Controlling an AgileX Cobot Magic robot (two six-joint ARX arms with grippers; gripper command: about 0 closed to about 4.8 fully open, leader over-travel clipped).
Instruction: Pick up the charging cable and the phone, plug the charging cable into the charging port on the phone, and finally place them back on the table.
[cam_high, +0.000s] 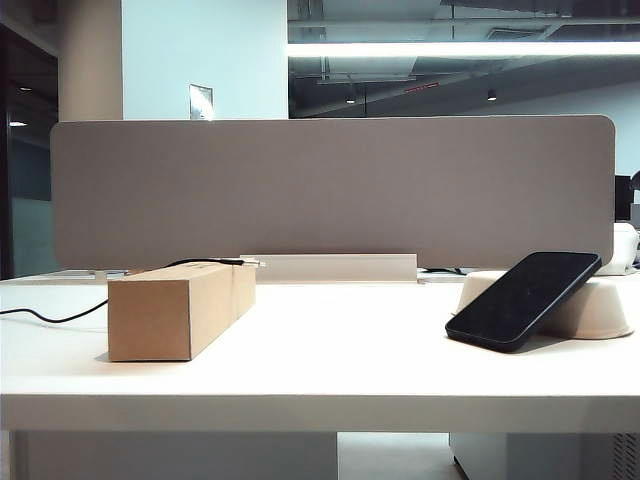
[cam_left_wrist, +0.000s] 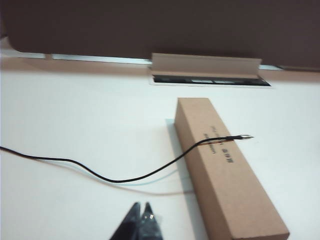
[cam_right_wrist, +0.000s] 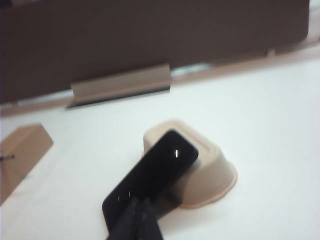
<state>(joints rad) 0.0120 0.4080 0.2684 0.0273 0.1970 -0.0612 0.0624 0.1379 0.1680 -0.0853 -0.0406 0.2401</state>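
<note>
The black charging cable (cam_high: 45, 317) (cam_left_wrist: 125, 179) runs across the white table (cam_high: 330, 350) and drapes over a cardboard box (cam_high: 180, 305) (cam_left_wrist: 225, 165), its plug (cam_left_wrist: 242, 136) sticking out past the box top. The black phone (cam_high: 523, 300) (cam_right_wrist: 155, 180) leans tilted against an off-white pulp tray (cam_high: 600, 310) (cam_right_wrist: 210, 170). My left gripper (cam_left_wrist: 141, 205) is shut and empty, above the bare table short of the cable. Shut as well, my right gripper (cam_right_wrist: 139, 200) hovers over the phone's low end; it does not touch it. Neither gripper shows in the exterior view. The charging port is not visible.
A grey fabric divider (cam_high: 330, 190) closes the back of the table, with a raised cable flap (cam_high: 330, 266) (cam_left_wrist: 205, 65) (cam_right_wrist: 120, 82) at its foot. Bare table surface lies between box and phone.
</note>
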